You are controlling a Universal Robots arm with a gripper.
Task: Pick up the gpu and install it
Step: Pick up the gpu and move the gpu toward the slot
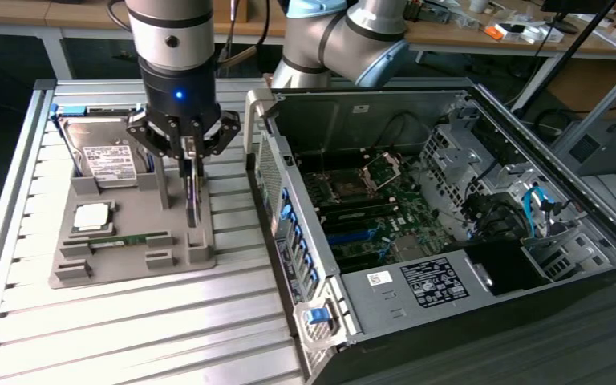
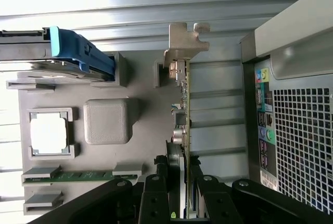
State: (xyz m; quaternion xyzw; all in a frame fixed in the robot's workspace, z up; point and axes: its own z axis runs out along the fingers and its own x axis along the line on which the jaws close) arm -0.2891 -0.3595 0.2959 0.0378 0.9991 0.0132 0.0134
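Grip: gripper [image 1: 189, 156] clamped on gpu [image 1: 193, 200] top edge, left of centre | card upright, clear of gray holder [image 1: 126, 269] | insert straight down, avoid tilting against slot walls

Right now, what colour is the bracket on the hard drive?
The bracket is blue, clearest in the wrist view.

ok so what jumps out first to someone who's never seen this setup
The open computer case on the exterior view's right draws the eye first, with its motherboard laid bare. Next comes the arm's tool on the exterior view's left, pointing straight down and closed on the top edge of the gpu. The gpu hangs on edge clear of a grey holder tray on the slatted table.
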